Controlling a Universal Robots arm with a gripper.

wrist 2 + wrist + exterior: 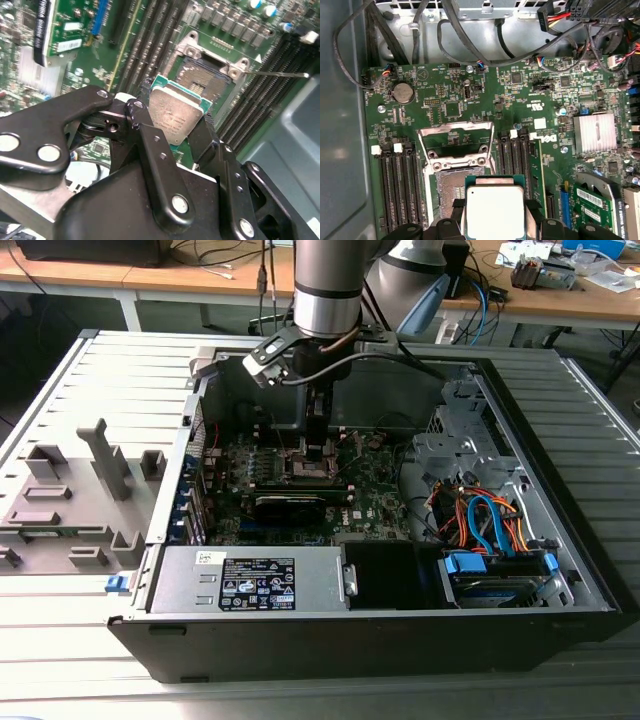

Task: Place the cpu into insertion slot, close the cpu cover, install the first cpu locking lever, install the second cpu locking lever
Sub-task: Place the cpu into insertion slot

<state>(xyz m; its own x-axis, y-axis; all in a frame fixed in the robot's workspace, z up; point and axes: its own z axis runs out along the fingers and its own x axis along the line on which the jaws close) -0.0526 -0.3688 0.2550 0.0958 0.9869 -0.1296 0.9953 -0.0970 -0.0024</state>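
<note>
My gripper (318,448) reaches down into the open computer case over the motherboard (370,495). It is shut on the cpu (495,210), a pale silver square chip on a green carrier, with a black finger (145,125) on each side. The chip (175,117) hangs just above and slightly off the bare insertion slot (444,187) (207,80). The cpu cover (457,129), a thin metal frame, is flipped open beside the slot. A thin metal locking lever (280,74) sticks out sideways from the slot.
A black card (290,505) and memory slots (397,185) flank the socket. A power supply (250,580) lines the case front, and a drive cage with coloured cables (490,530) stands at the exterior view's right. A grey fixture (70,500) sits outside the case.
</note>
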